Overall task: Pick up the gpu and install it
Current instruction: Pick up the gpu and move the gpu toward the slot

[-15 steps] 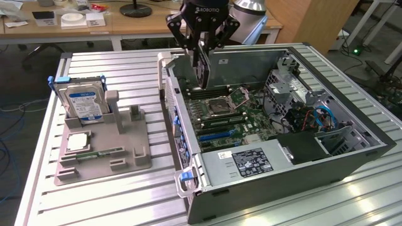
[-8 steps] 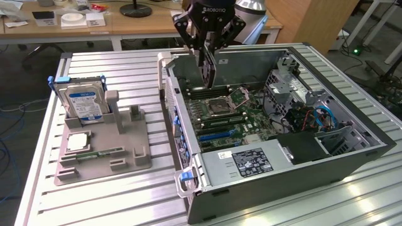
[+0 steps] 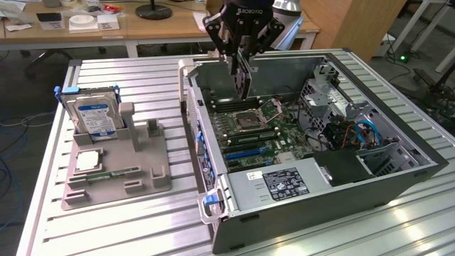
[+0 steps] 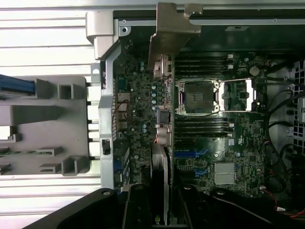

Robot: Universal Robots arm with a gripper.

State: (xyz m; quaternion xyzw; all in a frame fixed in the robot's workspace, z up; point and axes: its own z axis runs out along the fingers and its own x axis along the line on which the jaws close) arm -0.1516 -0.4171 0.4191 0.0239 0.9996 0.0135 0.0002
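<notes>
My gripper is shut on the gpu, a thin dark card hanging edge-down from the fingers. The card is held above the far part of the open computer case, over the motherboard and near the case's back wall. In the wrist view the gpu runs edge-on away from the gripper, and its silver metal bracket is at the far end. Beside the card in that view lies the CPU socket. Whether the card touches the board I cannot tell.
On the exterior view's left, a grey fixture tray carries a hard drive with a blue-white label, a square chip and a green memory stick. Inside the case are a power supply, drive cages and cables.
</notes>
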